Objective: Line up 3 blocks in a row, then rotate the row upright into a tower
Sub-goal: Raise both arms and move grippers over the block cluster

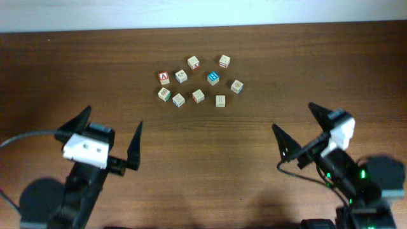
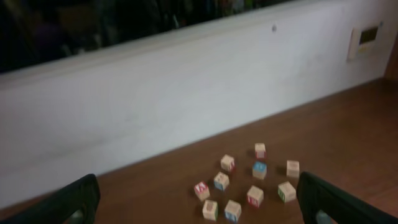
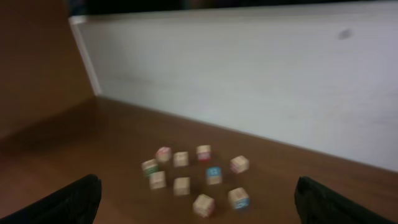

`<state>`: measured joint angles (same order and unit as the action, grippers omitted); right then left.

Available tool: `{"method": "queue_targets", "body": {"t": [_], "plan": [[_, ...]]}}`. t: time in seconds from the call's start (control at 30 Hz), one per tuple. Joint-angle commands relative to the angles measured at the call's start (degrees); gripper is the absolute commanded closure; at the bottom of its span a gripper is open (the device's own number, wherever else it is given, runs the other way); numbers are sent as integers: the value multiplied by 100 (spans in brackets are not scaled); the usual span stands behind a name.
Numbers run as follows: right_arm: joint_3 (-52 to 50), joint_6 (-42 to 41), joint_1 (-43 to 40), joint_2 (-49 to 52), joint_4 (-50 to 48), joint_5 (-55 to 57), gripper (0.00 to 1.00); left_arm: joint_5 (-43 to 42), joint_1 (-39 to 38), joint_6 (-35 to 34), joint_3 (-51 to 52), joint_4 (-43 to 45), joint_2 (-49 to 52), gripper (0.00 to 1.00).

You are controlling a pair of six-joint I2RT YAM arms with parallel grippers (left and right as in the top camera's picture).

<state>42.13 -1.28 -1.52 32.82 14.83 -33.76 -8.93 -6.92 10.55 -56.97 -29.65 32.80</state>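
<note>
Nearest, the L gripper (image 1: 113, 117) at near left and the R gripper (image 1: 293, 116) at near right are held over the table (image 1: 210, 165). Jaws on both are spread wide, nothing pinched. Farther off, approx. mid-table, the blocks (image 1: 198, 96) are seen in a loose cluster of ten, none touching, well apart from both grippers. A blue-topped block (image 1: 213, 78) is placed right of centre in it, and a block w/ red "A" (image 1: 164, 77) at its left edge. Which three are meant cannot be told. Beyond, a white wall (image 1: 191, 13) is seen along the far edge.
</note>
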Motion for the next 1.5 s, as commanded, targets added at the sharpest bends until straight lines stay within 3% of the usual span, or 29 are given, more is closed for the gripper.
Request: {"method": "queue_targets", "body": {"t": [0.0,0.3,0.5,0.8,0.83,0.93,1.0,1.23,1.47], "plan": [[516,-2,-37,894,76,-813,2,-269,33,114,-437,-114,802,1],[2273,2,101,3578,1845,-667,2,-675,-20,116,-2190,-1725,3418,1],[3410,247,879,4922,3200,857,2,-634,-557,457,-2614,-1812,4870,1],[3486,254,977,5956,3032,938,1,-581,-605,404,-2612,-1414,6542,1],[3486,254,981,6063,3038,938,1,-354,-605,116,-2612,-1196,6728,1],[3480,249,981,6336,3067,938,8,1484,-605,-1615,-2614,-693,7187,1],[3480,234,981,6459,3101,938,10,1987,-577,-1971,-2614,-413,7420,2],[3453,236,981,6529,3128,940,11,1423,-518,-511,-2612,409,7987,4],[3453,236,981,6529,3158,942,11,1408,-518,-442,-2612,417,8476,8]]}}
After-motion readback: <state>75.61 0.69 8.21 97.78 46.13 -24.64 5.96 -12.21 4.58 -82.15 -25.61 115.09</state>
